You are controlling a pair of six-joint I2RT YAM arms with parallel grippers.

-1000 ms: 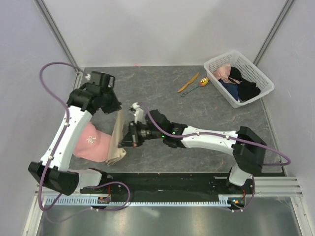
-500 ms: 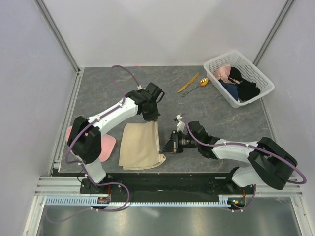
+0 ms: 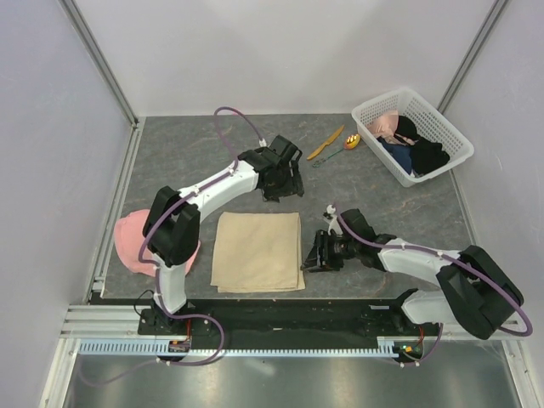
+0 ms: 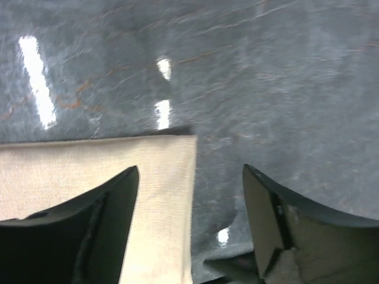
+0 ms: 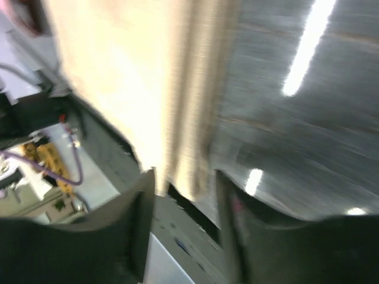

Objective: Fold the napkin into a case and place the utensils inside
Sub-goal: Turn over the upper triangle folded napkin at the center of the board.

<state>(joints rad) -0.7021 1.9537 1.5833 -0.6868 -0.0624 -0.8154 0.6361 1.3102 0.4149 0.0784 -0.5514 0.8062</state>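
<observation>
Surface (image 3: 195, 161): grey, carries everything.
Napkin (image 3: 257, 252): flat, near-square, at 6 o'clock of centre.
Left hand (image 3: 283, 189): just beyond napkin's far-right corner, jaws wide apart, empty.
Right hand (image 3: 311, 257): at napkin's 3 o'clock edge. Jaws apart, no grip evident, wrist view blurred.
Utensils: knife (image 3: 326, 142) and spoon (image 3: 342, 150) side by side, 1 o'clock from left hand, long axes 7-to-1 o'clock.
Judgement: left hand nearer utensils, right hand better placed for next fold.

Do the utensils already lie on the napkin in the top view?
No, the knife and spoon lie beside the white basket, well apart from the flat napkin.
</observation>
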